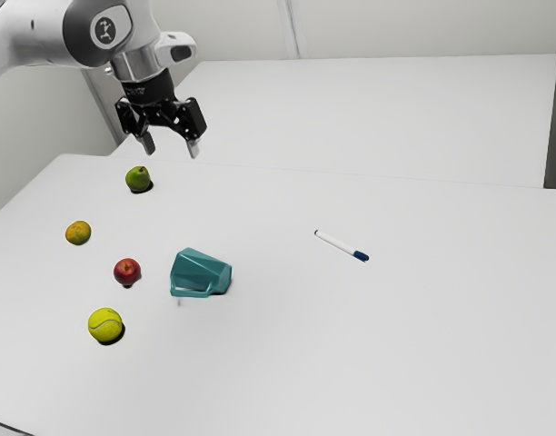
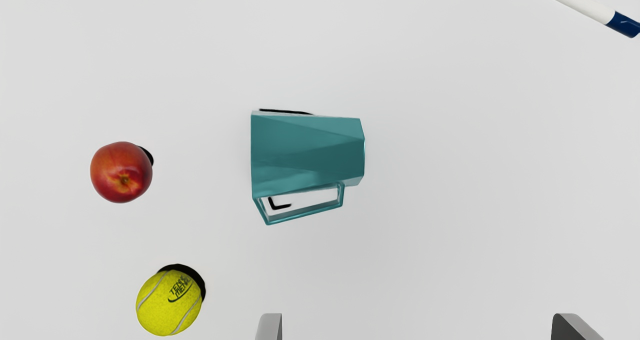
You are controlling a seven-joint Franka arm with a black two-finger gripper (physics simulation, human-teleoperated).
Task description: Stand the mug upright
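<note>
In the exterior view my gripper (image 1: 172, 150) hangs high above the table near its far edge, open, with nothing between its fingers. The teal mug (image 1: 201, 273) lies on its side on the table, well below and apart from it. Seen from the wrist view, the mug (image 2: 307, 152) is tipped over, with its loop handle on the side toward the fingertips. The spread fingertips of the gripper (image 2: 417, 327) do not touch it. The inside of the mug is hidden.
On the white table (image 1: 287, 363) a red fruit (image 1: 127, 272) and a tennis ball (image 1: 105, 325) lie beside the mug. An orange fruit (image 1: 78, 232) and a green pear (image 1: 138, 179) are farther off. A marker (image 1: 342, 245) lies toward the exterior view's right.
</note>
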